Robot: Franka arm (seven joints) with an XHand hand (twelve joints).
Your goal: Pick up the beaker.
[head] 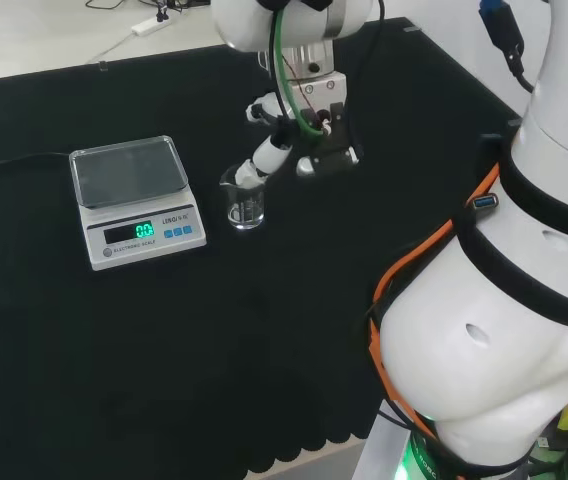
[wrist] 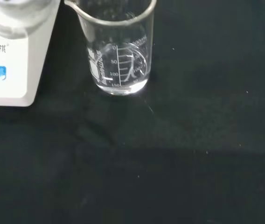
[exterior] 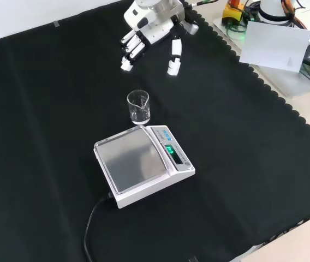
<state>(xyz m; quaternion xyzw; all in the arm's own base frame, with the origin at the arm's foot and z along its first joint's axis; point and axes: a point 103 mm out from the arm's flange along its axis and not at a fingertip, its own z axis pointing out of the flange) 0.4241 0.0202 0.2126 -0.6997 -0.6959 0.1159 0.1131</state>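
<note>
A small clear glass beaker point(exterior: 138, 107) stands upright on the black cloth point(exterior: 46, 136) that covers the counter. In the front view it is just beside the far corner of a white electronic scale point(exterior: 143, 165), close to it, but I cannot tell if the two touch. In the head view the beaker point(head: 245, 201) stands to the right of the scale point(head: 135, 200), with a narrow strip of black cloth between them. The wrist view shows the beaker point(wrist: 118, 46) from near: it has a pouring lip and printed white measuring marks on its wall. I cannot tell whether there is any liquid in it.

The scale has a grey square weighing plate point(exterior: 136, 160) with nothing on it, a lit green display point(exterior: 170, 149) and some small blue buttons point(head: 180, 232). A black cable point(exterior: 92, 221) goes from the scale toward the near edge of the cloth in the front view.

The hand point(exterior: 150, 31) is above the cloth and beyond the beaker in the front view, apart from it. Its fingers point(exterior: 129, 52) are spread and nearly straight and point down toward the cloth, and the thumb point(exterior: 174, 57) stands apart from them; they hold nothing. In the head view the hand point(head: 304, 140) hangs up and to the right of the beaker, and one fingertip point(head: 252, 172) appears next to the rim of the beaker, but contact is not clear from this view.
</note>
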